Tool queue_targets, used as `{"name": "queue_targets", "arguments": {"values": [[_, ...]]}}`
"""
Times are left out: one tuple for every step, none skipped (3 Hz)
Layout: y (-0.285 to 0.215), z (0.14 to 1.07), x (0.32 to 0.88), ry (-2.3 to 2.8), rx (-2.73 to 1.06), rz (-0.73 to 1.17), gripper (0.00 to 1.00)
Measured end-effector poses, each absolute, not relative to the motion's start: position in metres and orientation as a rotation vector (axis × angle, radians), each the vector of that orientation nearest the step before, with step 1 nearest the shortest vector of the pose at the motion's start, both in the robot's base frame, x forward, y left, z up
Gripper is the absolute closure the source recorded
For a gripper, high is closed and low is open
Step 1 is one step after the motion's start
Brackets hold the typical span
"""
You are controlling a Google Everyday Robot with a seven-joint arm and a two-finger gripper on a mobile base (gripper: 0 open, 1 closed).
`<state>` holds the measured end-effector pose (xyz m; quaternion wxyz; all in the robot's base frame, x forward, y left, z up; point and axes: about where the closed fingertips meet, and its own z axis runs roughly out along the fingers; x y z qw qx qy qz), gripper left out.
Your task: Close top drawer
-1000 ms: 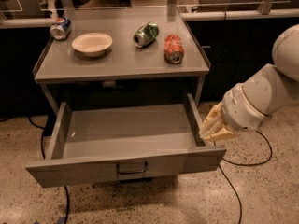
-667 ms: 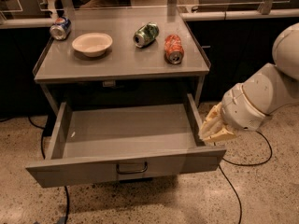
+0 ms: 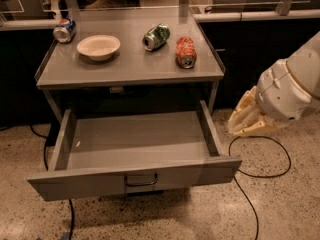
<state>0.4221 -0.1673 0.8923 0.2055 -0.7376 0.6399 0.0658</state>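
Your wide grey metal top drawer (image 3: 137, 140) stands pulled far out beneath the grey desk (image 3: 130, 68). The cream-coloured gripper (image 3: 241, 123) hangs to its right, apart from it. It is closed. A red can (image 3: 186, 52) and a green can (image 3: 156, 36) lie on the desk, their labels unreadable.
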Motion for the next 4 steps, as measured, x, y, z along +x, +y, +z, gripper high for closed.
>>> {"name": "queue_targets", "arguments": {"values": [[-0.166, 0.896, 0.419, 1.775, -2.065, 0.188, 1.0], [-0.157, 0.884, 0.421, 1.759, -2.074, 0.218, 1.0], [-0.149, 0.874, 0.422, 1.752, -2.086, 0.239, 0.87], [-0.149, 0.874, 0.422, 1.752, -2.086, 0.239, 0.86]]}}
